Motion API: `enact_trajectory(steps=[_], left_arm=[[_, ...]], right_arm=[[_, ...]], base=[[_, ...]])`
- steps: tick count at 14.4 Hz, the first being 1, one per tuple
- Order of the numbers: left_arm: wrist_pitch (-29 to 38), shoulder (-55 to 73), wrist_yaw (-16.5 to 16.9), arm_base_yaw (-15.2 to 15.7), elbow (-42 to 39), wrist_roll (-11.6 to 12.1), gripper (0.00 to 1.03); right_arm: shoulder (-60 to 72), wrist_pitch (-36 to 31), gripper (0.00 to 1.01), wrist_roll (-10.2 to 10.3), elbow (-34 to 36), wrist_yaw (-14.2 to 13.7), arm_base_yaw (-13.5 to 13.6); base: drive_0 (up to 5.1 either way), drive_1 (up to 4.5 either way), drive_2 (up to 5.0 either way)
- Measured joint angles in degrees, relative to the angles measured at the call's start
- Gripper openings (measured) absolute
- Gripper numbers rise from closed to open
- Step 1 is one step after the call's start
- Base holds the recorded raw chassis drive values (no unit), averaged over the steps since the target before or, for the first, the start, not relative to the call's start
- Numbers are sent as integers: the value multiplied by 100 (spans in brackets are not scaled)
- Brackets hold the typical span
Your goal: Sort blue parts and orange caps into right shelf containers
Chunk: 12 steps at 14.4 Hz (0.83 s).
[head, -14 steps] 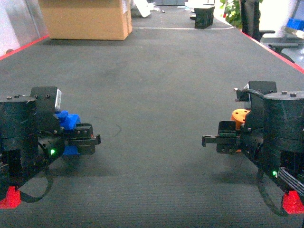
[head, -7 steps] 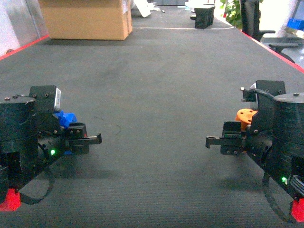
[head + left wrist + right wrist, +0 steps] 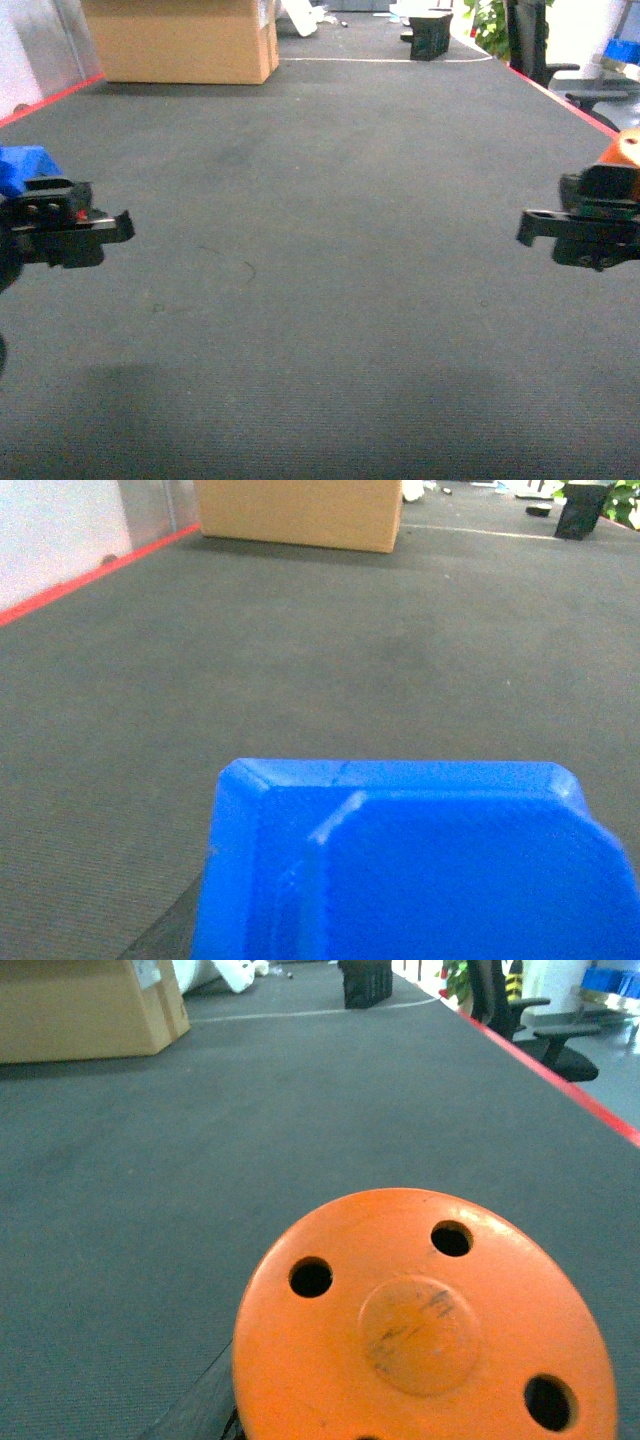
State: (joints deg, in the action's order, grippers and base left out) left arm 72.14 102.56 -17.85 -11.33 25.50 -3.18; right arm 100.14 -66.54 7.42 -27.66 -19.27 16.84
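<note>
A dark grey, finely ribbed mat (image 3: 330, 250) covers the whole working surface, edged by a red stripe (image 3: 50, 100) on the left and another on the right. At the far left end of the mat stands one tan cardboard box (image 3: 180, 38). To the right of the box, also at the far end, sits one small black crate-like object (image 3: 430, 32), and further right still are green plant leaves and a black office chair (image 3: 535, 45).

One blue plastic part (image 3: 22, 168), blocky with bevelled corners, sits at the left end effector (image 3: 95, 235), forward and far left of the cardboard box; in the left wrist view it fills the lower frame. The jaws clamp it.

One orange plastic cap (image 3: 625, 150), a round disc with several small holes, sits at the right end effector (image 3: 550, 228), far right of the box. It is gripped too.
</note>
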Motion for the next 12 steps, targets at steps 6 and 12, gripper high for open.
enact_trajectory(steps=[6, 12], left_arm=[[-748, -3327, -1207, -595, -1672, 568, 43], [-1069, -4492, -1552, -874, -1770, 472, 43]], right_arm=[[-4398, 1318, 46, -83, 2319, -835, -227], [-6679, 2413, 46, -774, 2374, -1552, 409]], base=[[0, 0, 0], [0, 0, 0]])
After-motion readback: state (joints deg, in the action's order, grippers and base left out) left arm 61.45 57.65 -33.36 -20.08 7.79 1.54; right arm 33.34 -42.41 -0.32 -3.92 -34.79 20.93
